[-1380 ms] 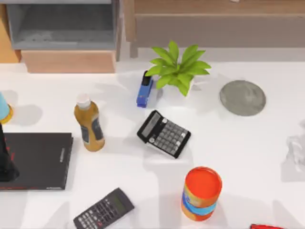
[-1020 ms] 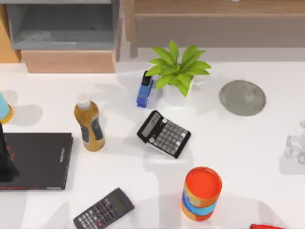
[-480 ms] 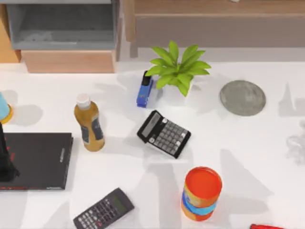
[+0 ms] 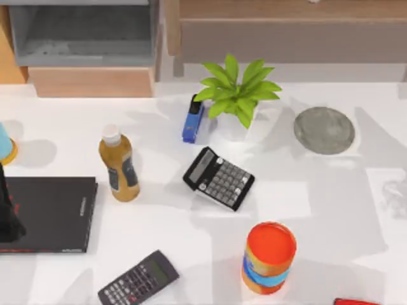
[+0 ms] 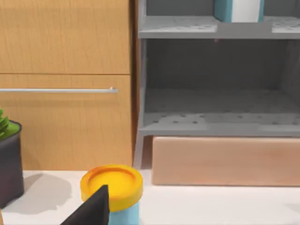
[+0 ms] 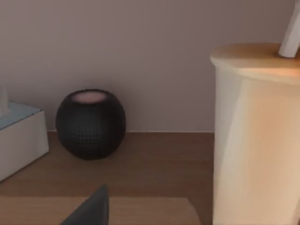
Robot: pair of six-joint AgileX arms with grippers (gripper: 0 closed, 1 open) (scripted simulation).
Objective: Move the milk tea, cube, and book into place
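Close before the right wrist camera, the milk tea (image 6: 255,136) stands upright on a brown wooden surface, its straw (image 6: 290,33) through the lid, a dark round speaker (image 6: 90,123) well apart behind it. Whether either gripper is spread or pressed together cannot be told. Left wrist view shows a teal and white box on the grey shelf (image 5: 218,29). Overhead, the left arm (image 4: 7,213) rests over the black book (image 4: 48,215).

Stapler (image 4: 193,119) left of plant (image 4: 236,93) — small gap to the pot
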